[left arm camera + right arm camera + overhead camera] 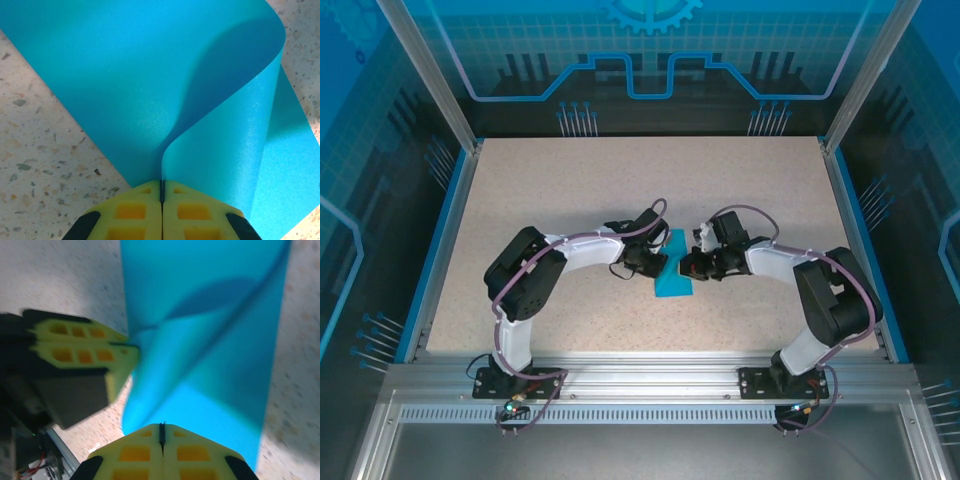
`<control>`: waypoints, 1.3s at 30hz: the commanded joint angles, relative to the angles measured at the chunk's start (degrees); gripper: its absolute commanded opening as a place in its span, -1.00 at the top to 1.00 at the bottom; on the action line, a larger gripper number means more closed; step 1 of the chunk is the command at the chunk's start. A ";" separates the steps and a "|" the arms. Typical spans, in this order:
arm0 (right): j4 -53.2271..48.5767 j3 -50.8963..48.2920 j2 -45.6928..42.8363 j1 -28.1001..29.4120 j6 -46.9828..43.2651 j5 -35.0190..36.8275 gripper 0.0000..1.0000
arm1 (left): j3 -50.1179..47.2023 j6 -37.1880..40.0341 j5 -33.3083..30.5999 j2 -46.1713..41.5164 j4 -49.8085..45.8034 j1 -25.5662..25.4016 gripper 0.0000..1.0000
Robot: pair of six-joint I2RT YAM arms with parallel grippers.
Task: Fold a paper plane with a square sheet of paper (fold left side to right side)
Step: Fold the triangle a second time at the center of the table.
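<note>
The square sheet of paper (674,274) is teal-blue and lies mid-table between both grippers. My left gripper (161,189) is shut on one edge of the sheet (150,85), which rises from its yellow fingertips and curls over to the right in a loose loop. In the right wrist view the left gripper (131,345) pinches that lifted flap from the left. My right gripper (161,431) is shut, its tips at the near edge of the paper (215,390); I cannot tell whether they touch it. In the top view the left gripper (658,258) and right gripper (688,266) face each other across the sheet.
The speckled beige tabletop (570,190) has a blue rim on the left (440,250) and right. Clear enclosure walls with metal posts (430,75) stand behind. An aluminium rail (640,375) carrying both arm bases runs along the near edge.
</note>
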 commanded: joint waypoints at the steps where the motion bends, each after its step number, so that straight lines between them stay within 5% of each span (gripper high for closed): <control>1: 5.29 2.91 2.67 -0.31 2.90 -1.72 1.00 | 0.57 0.75 1.57 2.10 -1.64 0.21 0.88; 39: -7.27 7.97 11.22 2.19 -4.47 7.60 1.00 | 1.13 1.09 0.89 1.77 -2.16 0.20 0.82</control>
